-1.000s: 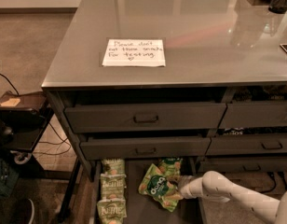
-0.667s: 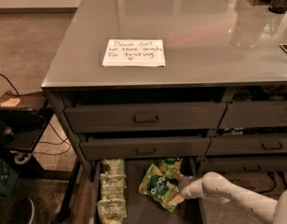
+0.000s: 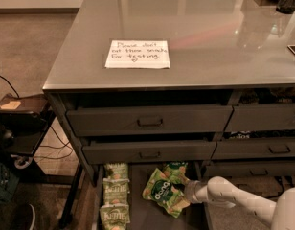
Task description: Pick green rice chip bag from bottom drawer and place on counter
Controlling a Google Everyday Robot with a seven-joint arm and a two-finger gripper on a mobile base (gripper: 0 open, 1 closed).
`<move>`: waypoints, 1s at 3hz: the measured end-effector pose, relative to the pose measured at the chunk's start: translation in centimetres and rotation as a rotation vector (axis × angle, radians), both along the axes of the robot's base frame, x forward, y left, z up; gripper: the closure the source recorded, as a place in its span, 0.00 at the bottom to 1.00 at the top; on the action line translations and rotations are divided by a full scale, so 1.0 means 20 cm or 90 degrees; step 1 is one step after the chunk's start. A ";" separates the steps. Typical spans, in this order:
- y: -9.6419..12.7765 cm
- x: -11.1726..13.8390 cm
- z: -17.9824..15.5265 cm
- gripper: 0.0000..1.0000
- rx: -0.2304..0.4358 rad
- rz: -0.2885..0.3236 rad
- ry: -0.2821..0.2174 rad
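The green rice chip bag point(image 3: 162, 193) lies tilted on the floor of the open bottom drawer point(image 3: 143, 215), its dark round logo facing up. My gripper point(image 3: 185, 193) comes in from the right on a white arm and its tip is against the bag's right edge. The counter point(image 3: 195, 32) is the glossy grey top above, with a white handwritten note point(image 3: 137, 54) on its left part.
Three pale-green bags point(image 3: 115, 195) lie in a column at the drawer's left. Another green bag point(image 3: 175, 169) lies behind the chip bag. Two handled drawers point(image 3: 150, 120) sit above, slightly open. A dark cart point(image 3: 20, 123) with cables stands at left.
My gripper has sunk slightly at the bag's right edge. The bag has stayed in place.
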State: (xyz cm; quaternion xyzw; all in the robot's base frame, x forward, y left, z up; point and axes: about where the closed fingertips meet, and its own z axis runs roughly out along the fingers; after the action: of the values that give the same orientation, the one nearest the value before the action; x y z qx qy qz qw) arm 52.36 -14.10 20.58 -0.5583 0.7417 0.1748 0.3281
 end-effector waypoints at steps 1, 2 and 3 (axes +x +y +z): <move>-0.04 0.03 -0.07 0.14 -0.001 -0.012 0.013; -0.08 0.04 -0.17 0.16 0.000 -0.034 0.049; -0.08 0.02 -0.25 0.17 0.006 -0.046 0.084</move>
State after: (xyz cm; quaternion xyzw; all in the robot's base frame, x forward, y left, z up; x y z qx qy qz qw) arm 52.71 -15.73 15.55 -0.5169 0.7804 0.2028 0.2875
